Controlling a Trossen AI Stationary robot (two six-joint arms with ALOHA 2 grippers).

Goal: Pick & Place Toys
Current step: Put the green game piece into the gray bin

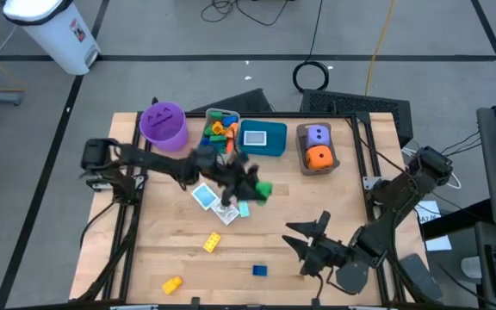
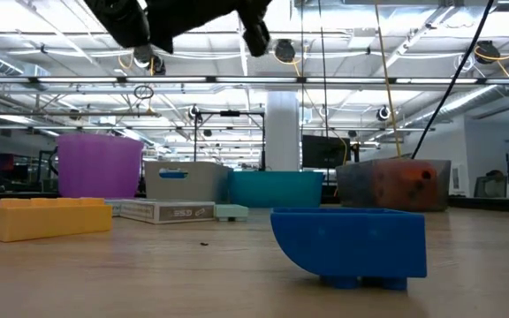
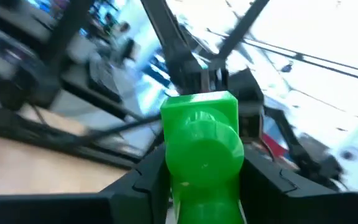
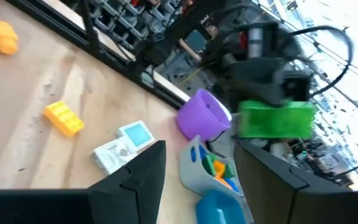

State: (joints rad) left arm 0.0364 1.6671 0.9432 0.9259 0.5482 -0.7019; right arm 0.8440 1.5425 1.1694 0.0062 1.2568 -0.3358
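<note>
The left end effector [image 1: 257,185] is clamped on a green brick [image 3: 202,144], held in the air some way in front of the grey bin [image 1: 222,129]. The right end effector [image 1: 304,245] hangs with its fingers apart, well away from that bin.

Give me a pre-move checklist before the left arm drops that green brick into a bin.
1. Grasp: the left gripper is shut on the green brick, which sits squarely between the fingers in the left wrist view. Ok.
2. Lift: in the high view the green brick is above the cards, near table centre. Height cannot tell.
3. Target: the grey bin already holds bricks; room for another cannot tell.
4. Path: the purple bucket stands beside the grey bin on its left. Keep clear. Ok.
5. Other arm: the right gripper is open and empty at the front right, away from the bins. Ok.
</note>
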